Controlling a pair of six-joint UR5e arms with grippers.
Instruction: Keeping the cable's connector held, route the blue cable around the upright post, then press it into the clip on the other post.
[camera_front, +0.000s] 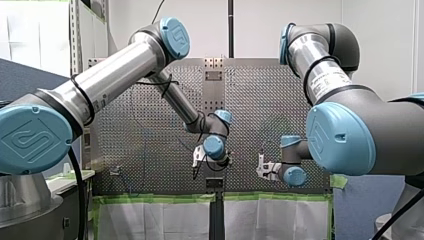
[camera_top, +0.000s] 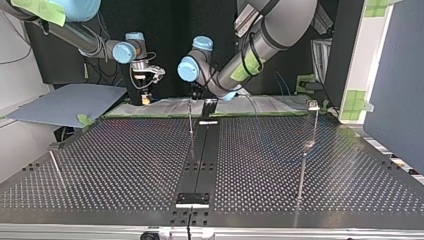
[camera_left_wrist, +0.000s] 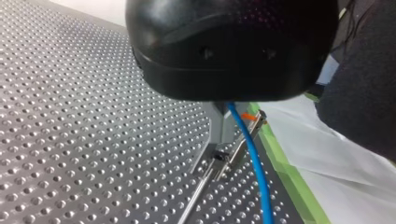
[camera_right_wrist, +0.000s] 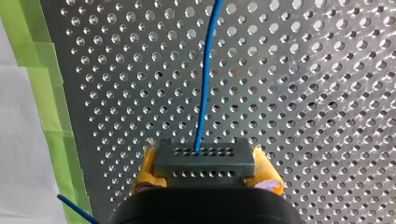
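One thin blue cable (camera_right_wrist: 205, 79) stretches over the perforated metal table (camera_right_wrist: 303, 93) near its edge lined with green tape (camera_right_wrist: 51, 116). One dark rectangular connector (camera_right_wrist: 204, 158), dotted with two rows of holes, sits clamped between the two yellow pads (camera_right_wrist: 145, 170) of my right gripper (camera_right_wrist: 205, 169). Whether my black, rounded left gripper (camera_left_wrist: 223, 126) grasps anything cannot be told; the cable runs near one slim metal post (camera_left_wrist: 196, 196).

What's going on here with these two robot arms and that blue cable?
Two arms are handling a blue cable over a perforated table. My right gripper, with yellow pads, is clamped on the cable's dark connector. In the left wrist view the cable drops from under my left gripper and passes beside a thin post. I cannot tell whether it sits in a clip.
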